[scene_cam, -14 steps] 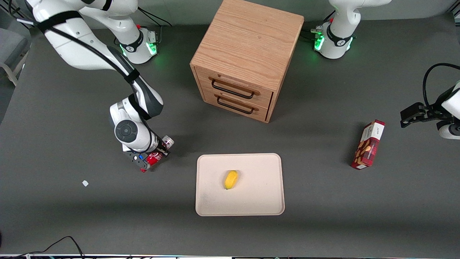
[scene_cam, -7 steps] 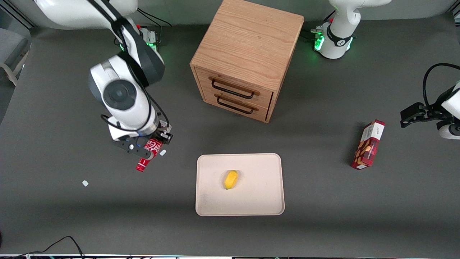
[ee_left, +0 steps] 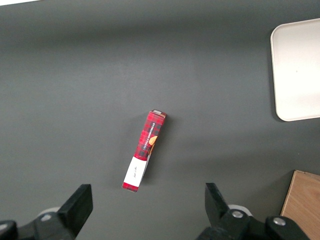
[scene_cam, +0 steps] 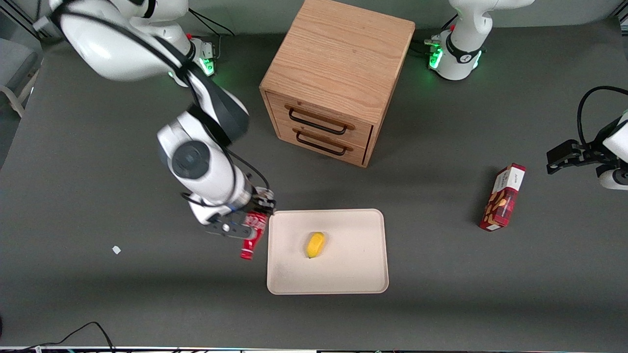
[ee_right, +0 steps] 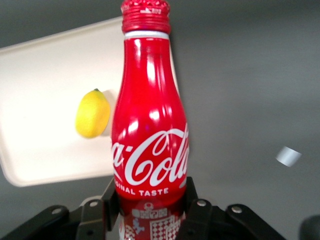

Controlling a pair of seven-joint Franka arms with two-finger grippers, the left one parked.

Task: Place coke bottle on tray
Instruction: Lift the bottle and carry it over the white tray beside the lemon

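The gripper (scene_cam: 245,226) has its jaws clamped on the coke bottle (scene_cam: 251,233) low on its body, carried lying flat just beside the tray (scene_cam: 353,274); the lemon (scene_cam: 315,244) leaves room for it.

Light falls evenly from above on my table (scene_cam: 98,147), soft and fairly bright, nowhere harsh. The drawer cabinet (scene_cam: 338,78) is my landmark: it casts a broad, soft-edged shadow on the cloth toward the parked arm's end, and a dimmer band lies in front of its drawers. Nearer the front camera than the cabinet, my gripper (scene_cam: 252,221) grips the coke bottle (scene_cam: 251,235) just beside the tray (scene_cam: 343,279), which reads pale and nearly washed out. From my wrist, the bottle's red shoulder shows several white glare spots, its cap slightly soft, and the lemon (ee_right: 93,113) looks blurred. Green lamps glow at both arm bases beside the cabinet.
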